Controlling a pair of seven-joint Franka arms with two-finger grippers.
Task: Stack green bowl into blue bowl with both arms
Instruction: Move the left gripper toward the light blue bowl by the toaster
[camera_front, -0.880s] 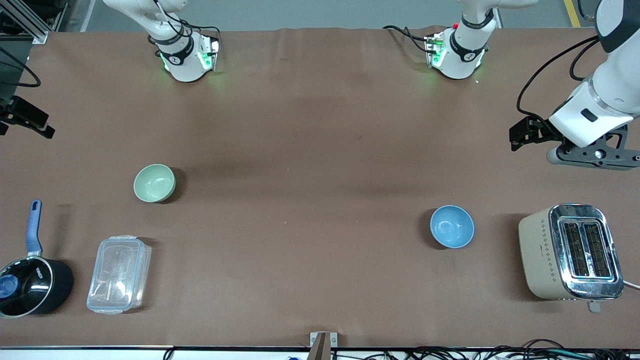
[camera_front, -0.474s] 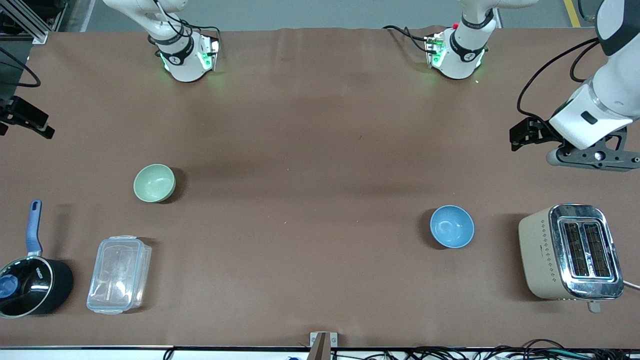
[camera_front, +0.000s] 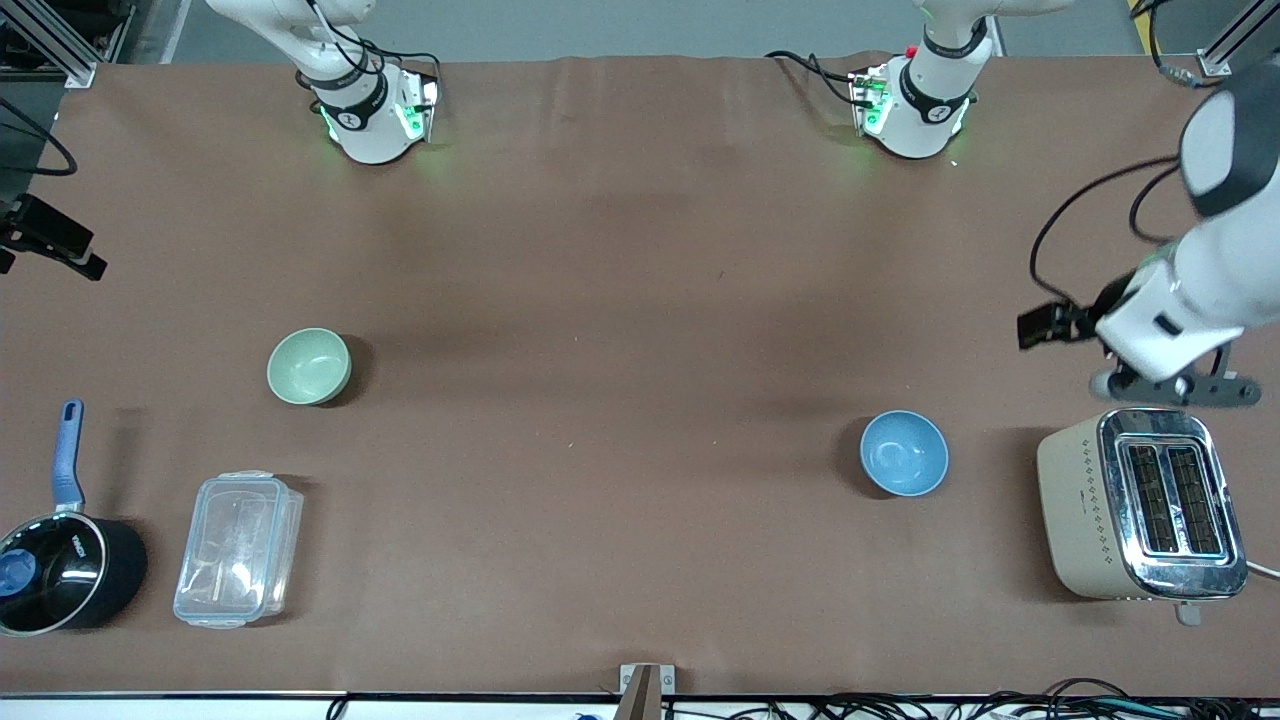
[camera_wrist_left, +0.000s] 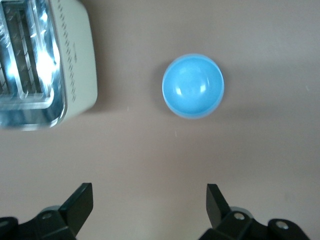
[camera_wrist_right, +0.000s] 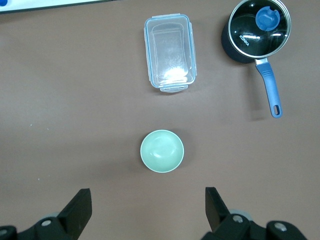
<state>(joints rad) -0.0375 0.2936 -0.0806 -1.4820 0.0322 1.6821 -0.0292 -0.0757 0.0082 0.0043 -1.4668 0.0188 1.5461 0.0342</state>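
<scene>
The green bowl (camera_front: 309, 366) stands upright and empty on the brown table toward the right arm's end; it also shows in the right wrist view (camera_wrist_right: 162, 150). The blue bowl (camera_front: 904, 453) stands upright and empty toward the left arm's end, beside the toaster; it also shows in the left wrist view (camera_wrist_left: 193, 86). My left gripper (camera_front: 1175, 388) hangs in the air over the table just by the toaster's edge, open and empty (camera_wrist_left: 150, 192). My right gripper (camera_wrist_right: 148, 195) is open and empty, high above the table short of the green bowl; it is at the left edge of the front view.
A beige and chrome toaster (camera_front: 1140, 503) stands at the left arm's end, also in the left wrist view (camera_wrist_left: 75, 55). A clear lidded container (camera_front: 238, 548) and a black saucepan with a blue handle (camera_front: 60, 570) stand nearer the front camera than the green bowl.
The left arm has swung its gripper toward the front camera, to just by the toaster. Both bowls lie as before.
</scene>
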